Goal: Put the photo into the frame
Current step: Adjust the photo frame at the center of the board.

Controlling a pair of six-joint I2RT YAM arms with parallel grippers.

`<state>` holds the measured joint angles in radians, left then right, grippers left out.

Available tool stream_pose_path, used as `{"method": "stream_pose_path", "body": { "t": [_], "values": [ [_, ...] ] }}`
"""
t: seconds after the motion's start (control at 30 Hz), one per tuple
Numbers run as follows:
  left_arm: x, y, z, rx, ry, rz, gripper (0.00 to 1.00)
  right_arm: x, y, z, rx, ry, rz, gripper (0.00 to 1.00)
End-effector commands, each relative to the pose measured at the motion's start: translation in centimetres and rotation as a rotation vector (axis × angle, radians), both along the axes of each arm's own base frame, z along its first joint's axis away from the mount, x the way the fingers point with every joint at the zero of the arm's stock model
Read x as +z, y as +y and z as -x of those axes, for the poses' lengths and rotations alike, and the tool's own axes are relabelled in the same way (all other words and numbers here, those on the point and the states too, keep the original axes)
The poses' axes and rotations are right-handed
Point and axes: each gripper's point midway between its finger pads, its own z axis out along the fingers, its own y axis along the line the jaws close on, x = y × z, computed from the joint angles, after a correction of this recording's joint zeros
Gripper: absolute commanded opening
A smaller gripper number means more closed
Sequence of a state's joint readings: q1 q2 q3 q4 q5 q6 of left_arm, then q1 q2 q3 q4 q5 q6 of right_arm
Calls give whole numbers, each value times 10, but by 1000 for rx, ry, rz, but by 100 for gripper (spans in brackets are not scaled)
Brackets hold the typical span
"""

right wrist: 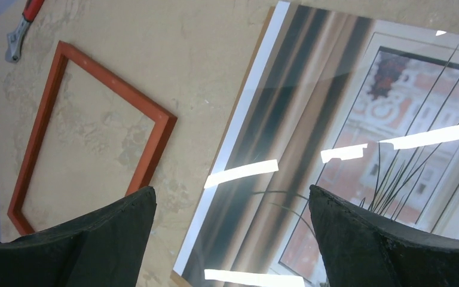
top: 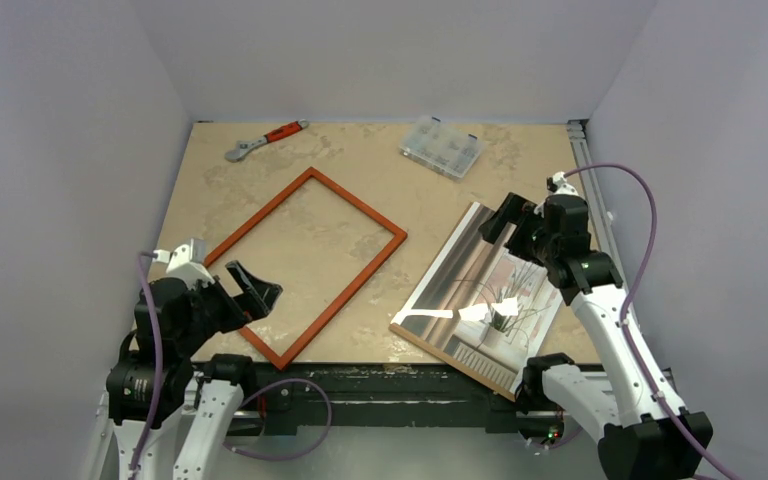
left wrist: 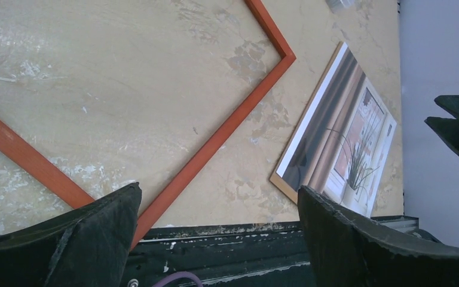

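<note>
The frame [top: 357, 202] lies flat, red-orange side up, turned like a diamond on the left half of the table, with bare tabletop inside it. The photo [top: 470, 270], picture side up with glare on it, rests on a brown backing board [top: 438, 347] at the right front. My left gripper [top: 257, 280] hovers open over the frame's near corner [left wrist: 227, 128], nothing between its fingers [left wrist: 95, 233]. My right gripper [top: 515, 225] hangs open above the photo's [right wrist: 311, 131] far end, holding nothing. The frame [right wrist: 155, 152] also shows at the left of the right wrist view.
A red-handled wrench [top: 265, 140] lies at the back left and a clear plastic organiser box [top: 442, 147] at the back centre. The table's black front edge [top: 390, 385] runs under the frame's and board's near corners. Pale walls enclose three sides.
</note>
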<state>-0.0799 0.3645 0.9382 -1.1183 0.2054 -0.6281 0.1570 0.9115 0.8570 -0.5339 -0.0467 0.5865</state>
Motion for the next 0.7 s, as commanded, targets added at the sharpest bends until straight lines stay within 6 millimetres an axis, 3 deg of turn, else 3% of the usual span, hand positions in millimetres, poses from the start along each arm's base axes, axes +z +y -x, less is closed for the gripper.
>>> {"method": "stream_pose_path", "body": {
  "t": [0.0, 0.1, 0.33, 0.67],
  "values": [
    [9, -4, 5, -22, -45, 22, 100, 12, 12, 12, 82, -3, -26, 99],
    [4, -8, 1, -42, -39, 32, 100, 12, 8, 17, 98, -12, 7, 99],
    [-31, -22, -13, -135, 111, 38, 100, 8, 0, 29, 107, 1, 63, 99],
    [-54, -13, -26, -186, 256, -79, 100, -11, 15, 36, 175, 69, 9, 99]
  ]
}}
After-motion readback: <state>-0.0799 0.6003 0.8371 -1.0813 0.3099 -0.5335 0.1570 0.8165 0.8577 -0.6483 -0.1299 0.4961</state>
